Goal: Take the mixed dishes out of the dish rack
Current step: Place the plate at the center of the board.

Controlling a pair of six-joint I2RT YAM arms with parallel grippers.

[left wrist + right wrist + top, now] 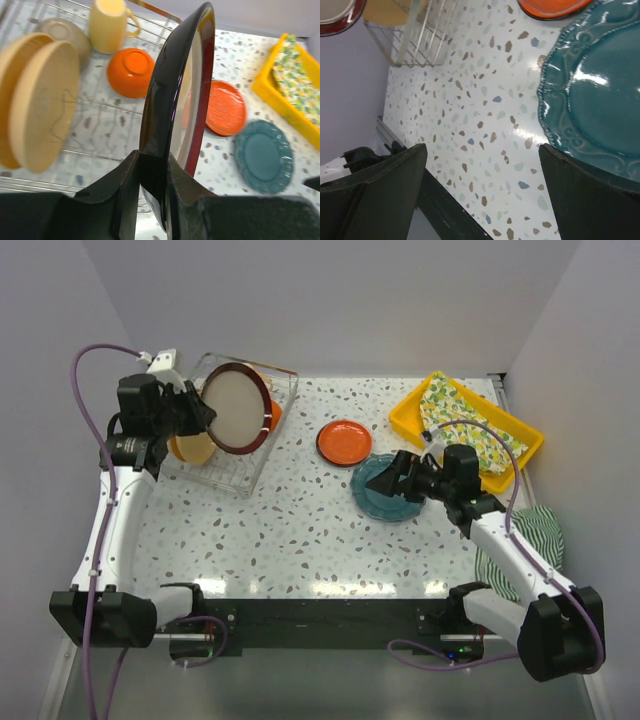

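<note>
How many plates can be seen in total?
5: two tan plates stand in the rack, a dark plate is held there by the left tool, an orange plate and a teal plate lie on the table. More may be hidden.

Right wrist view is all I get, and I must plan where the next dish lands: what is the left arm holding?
Observer: The left gripper is shut on the dark brown plate, held on edge over the dish rack.
Operator: What is in the rack?
Observer: Two tan-yellow plates on edge, an upside-down orange bowl, a cream mug and a pale bowl.
Operator: Anything beyond my teal plate?
Observer: A yellow tray with a lemon-print cloth, at the far right corner of the table.
</note>
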